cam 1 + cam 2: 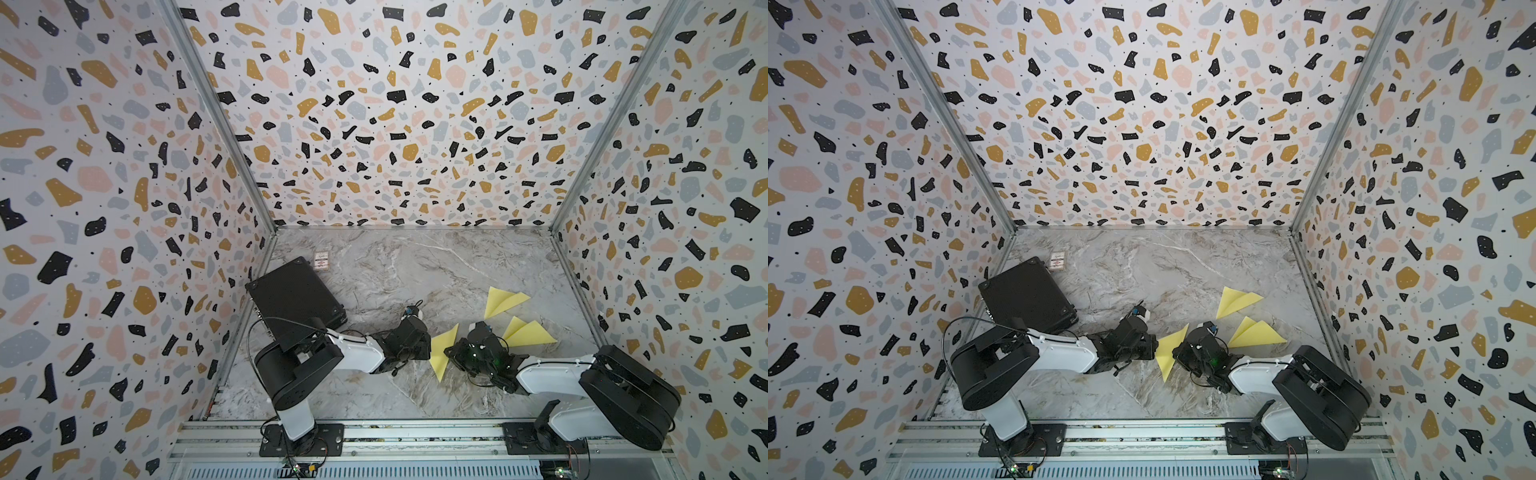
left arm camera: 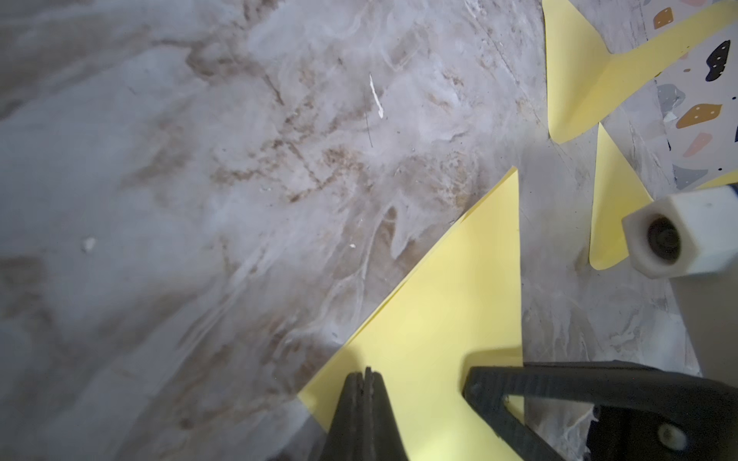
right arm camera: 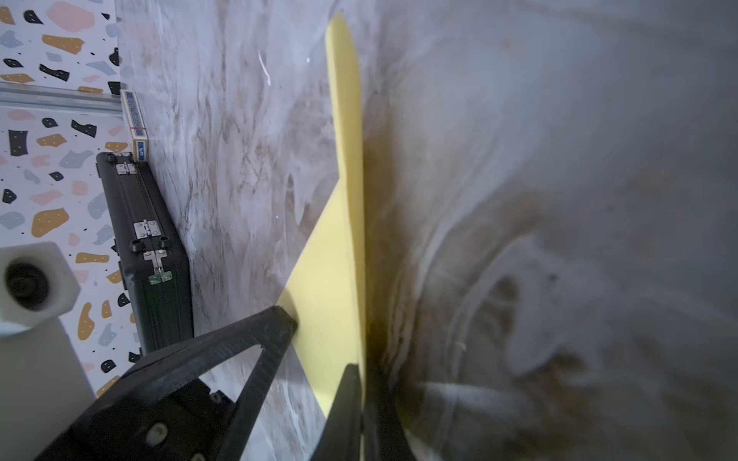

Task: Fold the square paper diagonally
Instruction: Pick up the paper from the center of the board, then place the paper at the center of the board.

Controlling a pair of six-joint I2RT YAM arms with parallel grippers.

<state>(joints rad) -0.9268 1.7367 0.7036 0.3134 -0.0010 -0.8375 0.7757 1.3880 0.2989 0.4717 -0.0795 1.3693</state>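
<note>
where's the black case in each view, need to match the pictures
Top views: black case lies at the table's left edge, beyond the left arm's base.
Left wrist: not in it.
Right wrist: black case runs along the terrazzo wall, latches showing.
Shared landmark: the small card box at its far end.

Two top views, high up, side by side, looking down on the whole table (image 1: 415, 266). Wrist views very close, low over the table, both seeing the same yellow paper (image 2: 451, 319).
</note>
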